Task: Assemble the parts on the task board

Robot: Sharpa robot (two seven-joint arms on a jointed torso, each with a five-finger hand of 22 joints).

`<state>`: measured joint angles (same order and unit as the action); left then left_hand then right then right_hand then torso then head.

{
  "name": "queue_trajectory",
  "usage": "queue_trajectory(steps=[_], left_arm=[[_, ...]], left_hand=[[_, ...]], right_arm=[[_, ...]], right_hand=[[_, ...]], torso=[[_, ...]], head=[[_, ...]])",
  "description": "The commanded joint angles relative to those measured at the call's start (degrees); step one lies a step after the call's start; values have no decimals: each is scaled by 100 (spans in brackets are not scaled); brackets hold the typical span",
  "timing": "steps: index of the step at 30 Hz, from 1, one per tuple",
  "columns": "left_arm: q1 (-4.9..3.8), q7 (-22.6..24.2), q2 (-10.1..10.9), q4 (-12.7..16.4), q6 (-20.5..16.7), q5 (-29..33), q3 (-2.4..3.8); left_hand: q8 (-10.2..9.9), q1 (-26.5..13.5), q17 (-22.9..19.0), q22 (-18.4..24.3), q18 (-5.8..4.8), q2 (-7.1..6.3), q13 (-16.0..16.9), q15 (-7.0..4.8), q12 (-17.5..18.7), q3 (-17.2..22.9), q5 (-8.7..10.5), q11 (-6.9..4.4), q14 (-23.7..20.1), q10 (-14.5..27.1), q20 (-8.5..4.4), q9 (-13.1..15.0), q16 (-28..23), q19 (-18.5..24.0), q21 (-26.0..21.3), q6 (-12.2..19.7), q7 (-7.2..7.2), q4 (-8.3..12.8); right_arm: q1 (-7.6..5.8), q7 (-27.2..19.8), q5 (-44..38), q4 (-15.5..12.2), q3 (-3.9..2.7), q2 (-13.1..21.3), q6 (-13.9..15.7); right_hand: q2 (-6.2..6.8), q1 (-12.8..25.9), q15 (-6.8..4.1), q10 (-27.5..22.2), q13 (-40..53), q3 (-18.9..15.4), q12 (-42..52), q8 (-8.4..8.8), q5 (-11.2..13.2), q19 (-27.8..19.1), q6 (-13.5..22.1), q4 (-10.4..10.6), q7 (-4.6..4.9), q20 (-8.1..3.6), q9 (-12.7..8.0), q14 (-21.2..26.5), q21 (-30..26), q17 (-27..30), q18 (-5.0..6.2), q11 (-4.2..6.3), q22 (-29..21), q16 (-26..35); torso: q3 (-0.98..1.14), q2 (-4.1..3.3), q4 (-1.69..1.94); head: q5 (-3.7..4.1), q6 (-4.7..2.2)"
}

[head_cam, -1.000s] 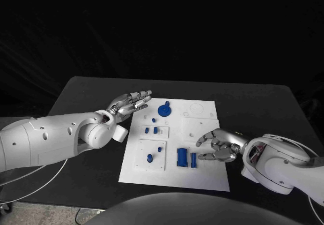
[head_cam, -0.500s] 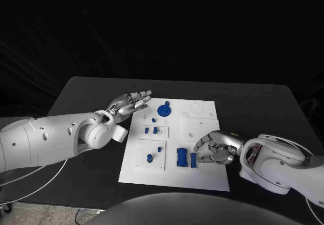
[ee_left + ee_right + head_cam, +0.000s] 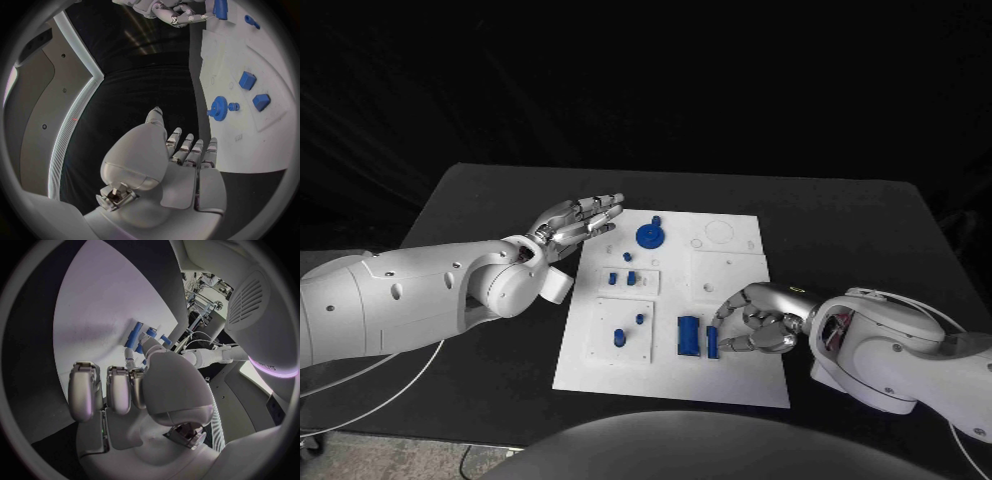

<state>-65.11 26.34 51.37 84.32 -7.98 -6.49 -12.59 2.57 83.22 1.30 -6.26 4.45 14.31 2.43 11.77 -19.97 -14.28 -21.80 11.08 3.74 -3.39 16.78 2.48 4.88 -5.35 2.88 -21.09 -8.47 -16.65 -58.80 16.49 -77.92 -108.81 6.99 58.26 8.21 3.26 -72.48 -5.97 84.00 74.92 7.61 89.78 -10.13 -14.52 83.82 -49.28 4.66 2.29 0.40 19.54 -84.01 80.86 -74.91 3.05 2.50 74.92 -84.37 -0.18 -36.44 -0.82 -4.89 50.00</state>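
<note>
One white task board (image 3: pixel 733 262) lies mid-frame on the bench (image 3: pixel 877 230), carrying several blue parts. Left hand (image 3: pixel 577 218), upper left, holds nothing, fingers straight and apart. Right hand (image 3: pixel 759 322), lower right, has curled fingers (image 3: pixel 727 312) touching the narrow upright part (image 3: pixel 713 342).

Robotics lab test bench: black table (image 3: pixel 848 215) against black backdrop (image 3: pixel 646 80), white task board (image 3: pixel 733 290) centred on table, cables (image 3: pixel 358 385) trailing off table's left edge.
</note>
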Motion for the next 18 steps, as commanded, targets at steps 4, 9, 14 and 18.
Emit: queue_trajectory(steps=[4,9,14,18], left_arm=[[1,42,-16,6,106,-27,4],[1,44,-11,7,102,-27,4],[2,53,-10,7,102,-27,4],[4,72,-10,4,103,-27,4]], left_hand=[[39,58,7,-5,-48,-6,6,-13,-22,-3,-38,1,26,-47,11,9,28,-49,20,-35,-64,17],[39,61,7,-5,-49,-6,6,-12,-22,-3,-39,3,27,-49,11,9,28,-49,20,-37,-64,18],[39,61,7,-5,-49,-6,6,-12,-22,-3,-39,3,27,-49,11,9,28,-49,20,-37,-64,18],[39,63,7,-7,-49,-6,6,-12,-26,-3,-41,5,28,-52,10,9,31,-53,22,-37,-65,18]], right_arm=[[24,104,-113,4,12,-35,-223],[28,144,-343,-10,12,-44,-216],[33,144,-831,-50,13,-50,-144],[41,88,-1263,-77,13,-54,-30]], right_hand=[[-59,57,-38,600,1508,0,22,52,-11,316,-43,49,-7,-39,-36,-375,-15,-227,-76,46,1207,-23],[-67,156,-44,600,1508,-40,22,183,51,306,15,146,-20,-40,-167,-367,-38,-193,-70,54,1199,-5],[-75,302,-73,600,1508,-110,22,348,127,296,105,303,-75,-60,-345,-361,-58,-160,-64,94,1192,15],[-68,382,-107,600,1508,-165,22,445,214,293,135,419,-128,-88,-468,-359,-64,-147,-62,136,1190,24]], torso=[[2,-3,2],[2,-5,0],[3,-2,-2],[5,-1,-1]], head=[[0,0],[-6,0],[-11,0],[-6,0]])
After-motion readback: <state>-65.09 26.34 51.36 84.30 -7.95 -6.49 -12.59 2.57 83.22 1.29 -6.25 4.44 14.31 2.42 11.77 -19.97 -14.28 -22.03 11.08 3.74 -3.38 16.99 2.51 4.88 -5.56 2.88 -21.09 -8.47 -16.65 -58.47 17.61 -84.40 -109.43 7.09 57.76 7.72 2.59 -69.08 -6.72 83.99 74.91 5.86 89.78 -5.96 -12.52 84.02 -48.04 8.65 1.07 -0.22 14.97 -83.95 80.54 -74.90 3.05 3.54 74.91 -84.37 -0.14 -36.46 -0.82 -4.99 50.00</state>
